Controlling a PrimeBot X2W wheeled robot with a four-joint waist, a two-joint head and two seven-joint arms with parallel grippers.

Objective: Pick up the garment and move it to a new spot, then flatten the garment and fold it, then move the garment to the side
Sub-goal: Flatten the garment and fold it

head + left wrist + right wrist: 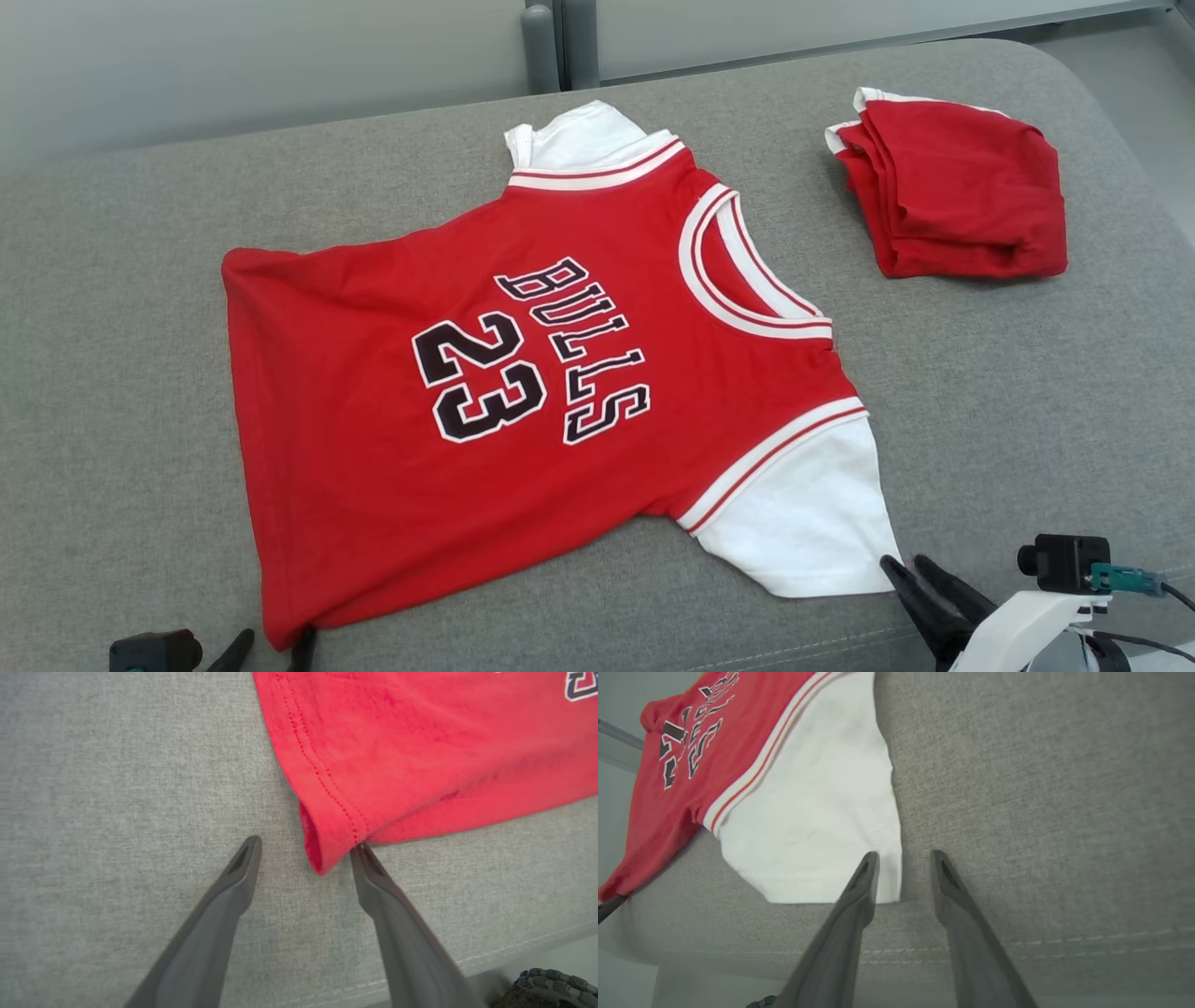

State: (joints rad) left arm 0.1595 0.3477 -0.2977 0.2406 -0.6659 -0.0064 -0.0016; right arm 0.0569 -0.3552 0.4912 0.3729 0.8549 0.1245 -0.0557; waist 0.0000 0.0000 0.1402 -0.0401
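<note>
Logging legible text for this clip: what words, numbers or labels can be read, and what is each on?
"BULLS": black white-edged letters on the chest of the red jersey.
"23": same lettering, beside it on that jersey.
Left wrist view: a cropped scrap of lettering at the top right edge, unreadable.
Folded red garment: no text showing.

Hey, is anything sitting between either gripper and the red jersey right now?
Nothing visible does. The left gripper stands open at the hem corner of the jersey, one fingertip touching it. The right gripper stands open at the corner of the white sleeve. The folded red garment lies apart, far right on the grey cushion.
</note>
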